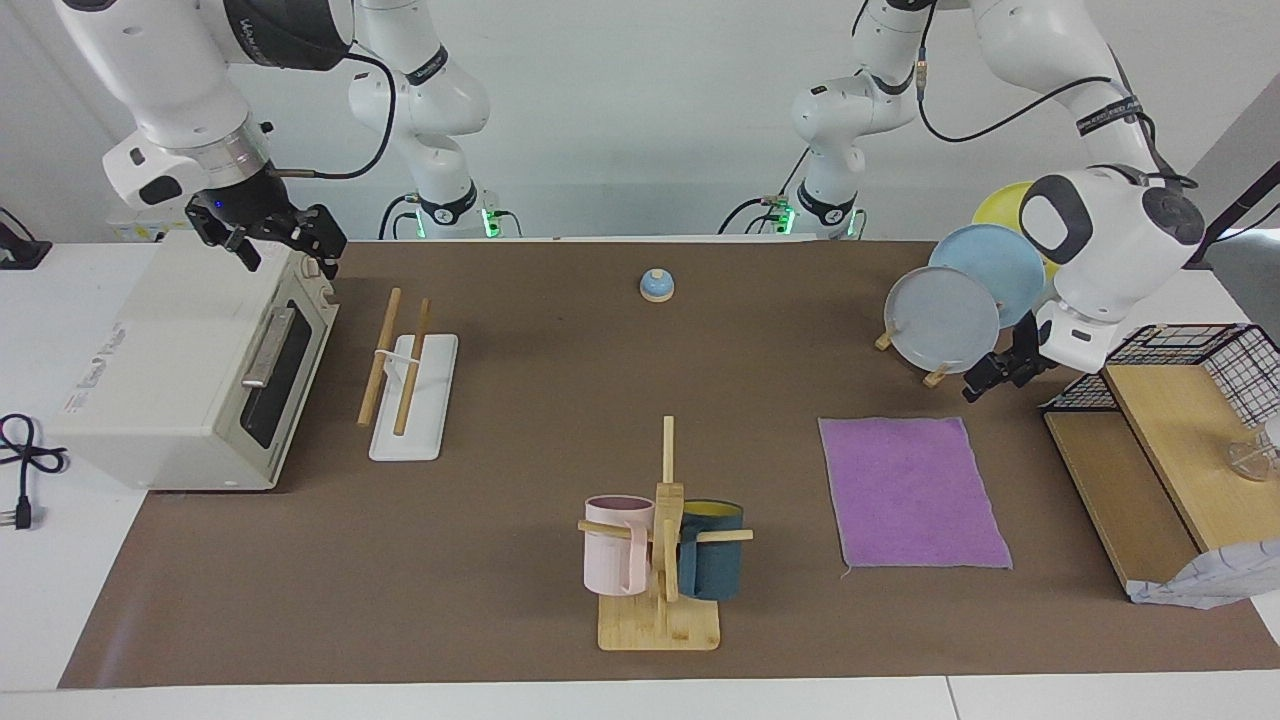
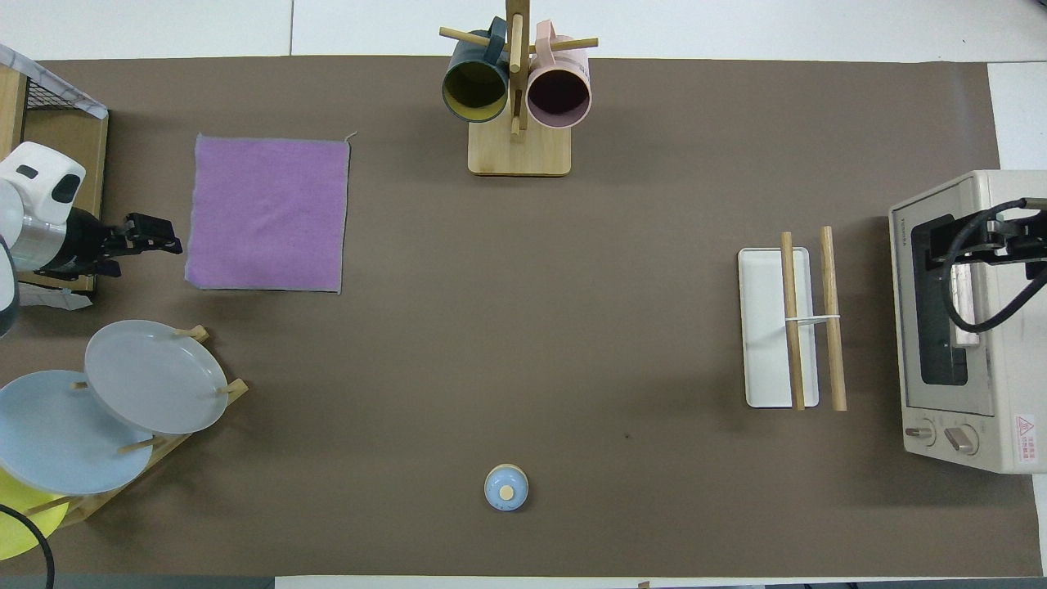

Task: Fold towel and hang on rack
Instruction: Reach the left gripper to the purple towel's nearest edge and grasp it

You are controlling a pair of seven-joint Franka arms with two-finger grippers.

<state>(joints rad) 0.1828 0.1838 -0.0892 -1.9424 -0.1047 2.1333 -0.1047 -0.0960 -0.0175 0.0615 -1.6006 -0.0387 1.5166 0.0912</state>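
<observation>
The purple towel (image 1: 910, 505) lies flat and unfolded on the brown mat toward the left arm's end of the table; it also shows in the overhead view (image 2: 268, 213). The rack (image 1: 410, 375), two wooden rods on a white base, lies toward the right arm's end, beside the oven; it also shows in the overhead view (image 2: 789, 327). My left gripper (image 1: 985, 382) hangs open and empty beside the towel's edge, between the towel and the plate stand, and shows in the overhead view (image 2: 168, 235). My right gripper (image 1: 285, 250) is open and empty above the toaster oven (image 2: 1002, 237).
A toaster oven (image 1: 190, 360) stands at the right arm's end. A mug tree (image 1: 660, 560) with a pink and a teal mug stands farthest from the robots. A plate stand (image 1: 945, 315), a wooden shelf with wire basket (image 1: 1150, 470) and a small bell (image 1: 656, 285) are also here.
</observation>
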